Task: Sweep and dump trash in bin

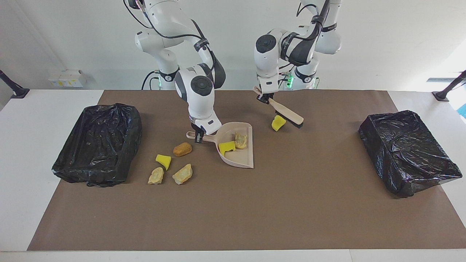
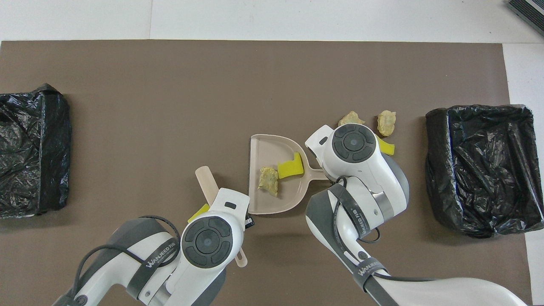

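The left end effector [image 1: 267, 97] is clamped on the brush [image 1: 285, 113] handle, holding it tilted in the air with its bristles just over a yellow wedge [image 1: 278, 123] lying beside the dustpan [image 1: 238, 154] toward the left arm's end. The right end effector [image 1: 198, 137] is clamped on the dustpan's handle, the pan flat on the counter [image 1: 291, 203]. A yellow sponge [image 1: 226, 147] and a tan chunk [image 1: 240, 140] sit in the pan. Four more bits [image 1: 171, 168] lie between it and a bin [image 1: 98, 143].
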Controlling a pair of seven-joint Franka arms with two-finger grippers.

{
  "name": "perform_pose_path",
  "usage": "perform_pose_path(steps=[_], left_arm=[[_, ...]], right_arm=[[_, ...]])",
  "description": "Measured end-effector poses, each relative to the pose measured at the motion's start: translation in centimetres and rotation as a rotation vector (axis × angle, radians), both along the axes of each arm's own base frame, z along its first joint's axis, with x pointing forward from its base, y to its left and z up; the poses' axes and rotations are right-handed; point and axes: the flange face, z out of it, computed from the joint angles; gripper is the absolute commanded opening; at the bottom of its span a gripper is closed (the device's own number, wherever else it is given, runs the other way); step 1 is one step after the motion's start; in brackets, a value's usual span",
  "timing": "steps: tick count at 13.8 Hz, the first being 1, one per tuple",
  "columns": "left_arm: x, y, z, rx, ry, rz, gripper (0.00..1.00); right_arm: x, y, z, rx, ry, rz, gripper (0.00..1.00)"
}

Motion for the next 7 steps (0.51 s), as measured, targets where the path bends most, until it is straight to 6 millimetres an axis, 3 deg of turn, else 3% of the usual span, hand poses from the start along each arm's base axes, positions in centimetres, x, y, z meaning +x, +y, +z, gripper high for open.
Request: perform_pose_path(steps=[3, 7], left_arm=[[-2.0, -0.3, -2.5, -0.03, 0.019, -0.012, 0.0], [-0.8, -0.8, -4.4, -0.154, 0.0, -0.171, 0.0]], right_arm=[[0.0, 0.0, 0.0, 0.0, 0.0, 0.0, 0.0], [0.0, 0.0, 0.0, 0.0, 0.0, 0.0, 0.0]])
